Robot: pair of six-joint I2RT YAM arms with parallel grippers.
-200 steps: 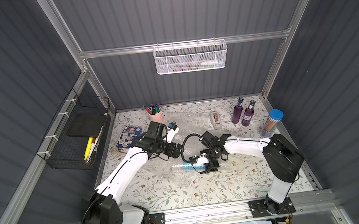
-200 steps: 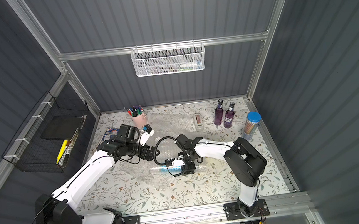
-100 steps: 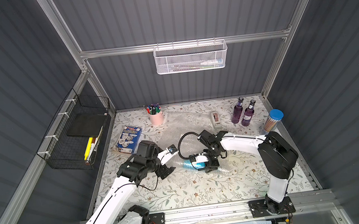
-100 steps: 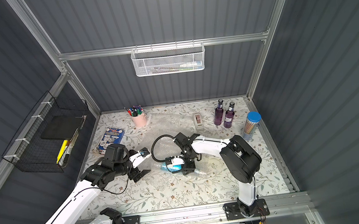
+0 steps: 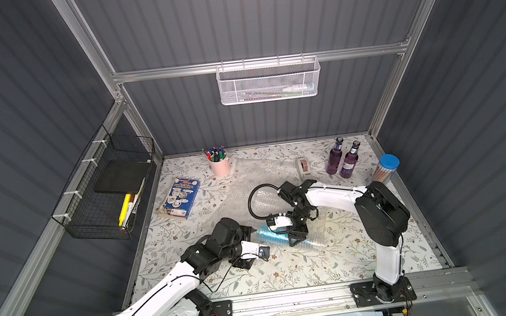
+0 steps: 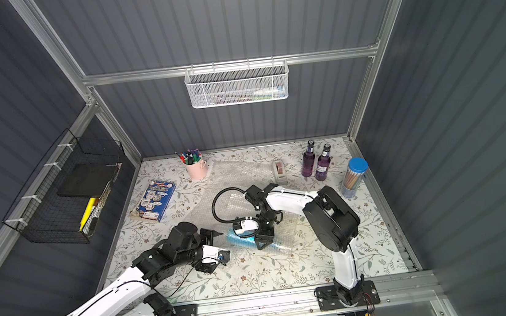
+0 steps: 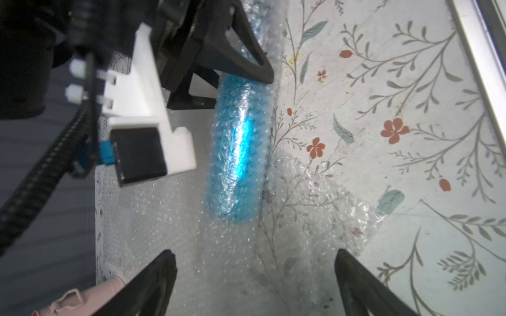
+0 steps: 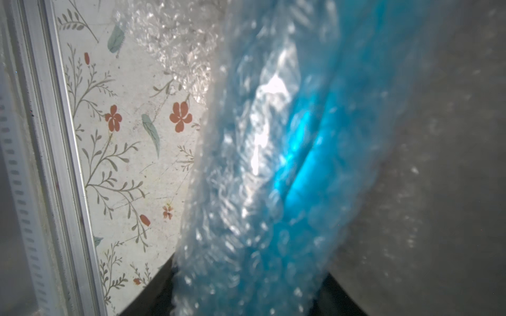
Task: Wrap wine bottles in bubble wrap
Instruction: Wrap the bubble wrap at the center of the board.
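Left wrist view: blue bottle [image 7: 235,153], centre frame, lying rolled in bubble wrap [image 7: 315,197]. Change: right gripper [image 7: 232,87], upper centre, has narrowed onto it. Left gripper [image 7: 254,262], lower edge, has arrived from the back, jaws wide, empty. Wrap pinned; loose end likely next. Left arm low, aimed at bottle; right wrist pointing down.
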